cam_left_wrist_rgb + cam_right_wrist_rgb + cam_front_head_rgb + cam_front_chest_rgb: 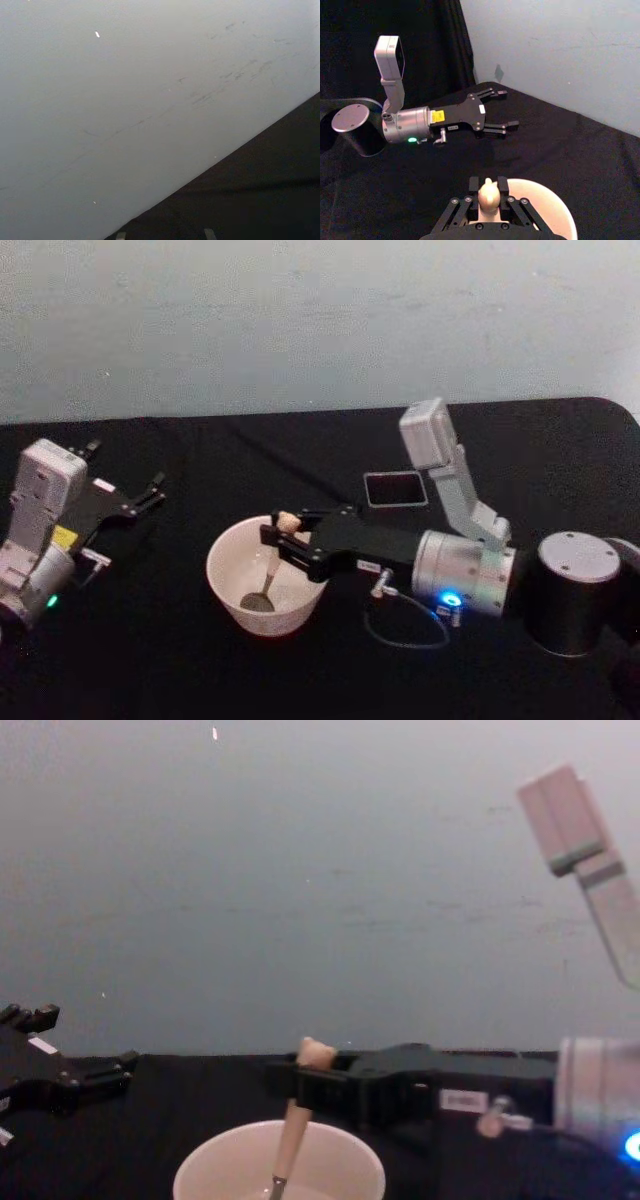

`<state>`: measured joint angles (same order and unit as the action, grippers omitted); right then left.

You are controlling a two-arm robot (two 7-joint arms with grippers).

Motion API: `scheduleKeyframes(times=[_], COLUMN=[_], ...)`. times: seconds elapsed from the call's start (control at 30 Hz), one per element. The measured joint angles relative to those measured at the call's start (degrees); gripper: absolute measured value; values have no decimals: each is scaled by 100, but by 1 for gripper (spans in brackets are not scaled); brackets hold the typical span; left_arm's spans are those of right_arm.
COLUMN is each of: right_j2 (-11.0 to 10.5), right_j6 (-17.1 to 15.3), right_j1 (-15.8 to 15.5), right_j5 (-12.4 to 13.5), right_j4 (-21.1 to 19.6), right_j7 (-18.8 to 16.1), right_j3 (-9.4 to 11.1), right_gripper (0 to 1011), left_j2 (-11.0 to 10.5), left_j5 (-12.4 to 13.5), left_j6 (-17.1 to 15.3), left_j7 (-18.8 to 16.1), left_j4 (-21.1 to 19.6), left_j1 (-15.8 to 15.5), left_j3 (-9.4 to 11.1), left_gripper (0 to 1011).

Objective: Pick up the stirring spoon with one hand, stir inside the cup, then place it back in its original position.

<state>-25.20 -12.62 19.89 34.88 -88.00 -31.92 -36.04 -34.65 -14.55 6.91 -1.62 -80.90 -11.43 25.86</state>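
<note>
The cream-white cup (pixel 262 578) sits on the black table near the front centre. The stirring spoon (pixel 270 570) stands tilted inside it, its metal bowl low in the cup and its bear-head top (pixel 317 1052) above the rim. My right gripper (pixel 283 537) reaches in from the right over the cup and is shut on the spoon's beige handle (pixel 489 196). The dark grey square holder (pixel 394 489) stands behind the cup, to its right, with nothing in it. My left gripper (pixel 150 495) rests open at the left of the table, well away from the cup.
The table is covered in black cloth, with a pale wall behind its far edge. A thin cable (pixel 405 625) hangs in a loop from the right wrist. The right arm's large dark joint (pixel 575 590) occupies the front right.
</note>
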Motion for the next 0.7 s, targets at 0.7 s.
scheduleKeyframes(times=[0.7], right_j2=[862], right_j6=[214], right_j1=[500], right_j5=[-348], right_j4=[902], right_j7=[720], right_j3=[76], right_gripper=[215], left_j2=[0], left_j5=[0], left_j6=[0], left_j7=[0], left_j4=[0], left_j1=[0], left_j3=[0], left_gripper=[1001])
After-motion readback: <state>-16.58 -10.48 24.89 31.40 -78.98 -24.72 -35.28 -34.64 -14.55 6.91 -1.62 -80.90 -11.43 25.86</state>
